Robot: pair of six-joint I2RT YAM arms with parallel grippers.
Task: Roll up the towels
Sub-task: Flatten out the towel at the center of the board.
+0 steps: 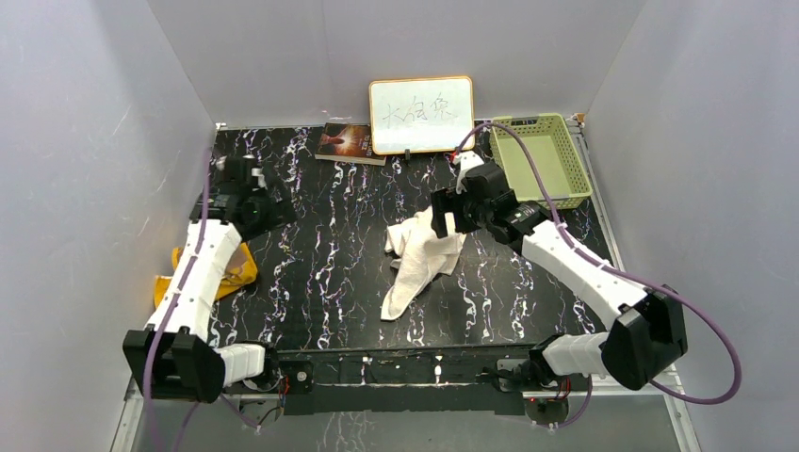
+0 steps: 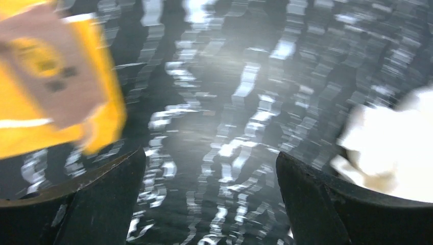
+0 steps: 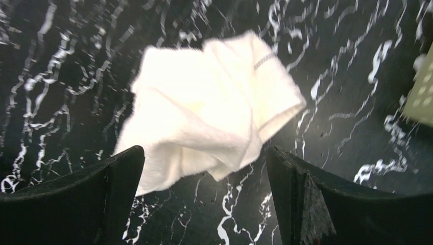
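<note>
The small orange-yellow cloth towel (image 1: 215,275) lies crumpled at the far left edge of the black, white-veined marble-pattern surface (image 1: 320,282), partly under the left arm. In the left wrist view it fills the upper left corner, and a tan label (image 2: 53,66) shows on it.

The left claw (image 2: 209,155) is above bare surface, just right of this towel. Its fingers (image 2: 110,196) are spread wide, with nothing between them.

A dark-covered book (image 1: 350,143) lies flat at the rear of the surface.

The long cream-white cloth towel (image 1: 419,259) lies loosely bunched near the centre of the surface, unrolled. Its narrow end trails toward the arm bases.

A white-faced board with an orange frame (image 1: 421,115) stands upright against the rear wall, just right of the book.

The right claw (image 3: 204,150) is over the upper right part of the cream-white towel. Its fingers (image 3: 316,204) are set wide, not closed on the cloth; contact cannot be determined.

A pale green plastic mesh basket (image 1: 542,160) sits at the rear right corner.
</note>
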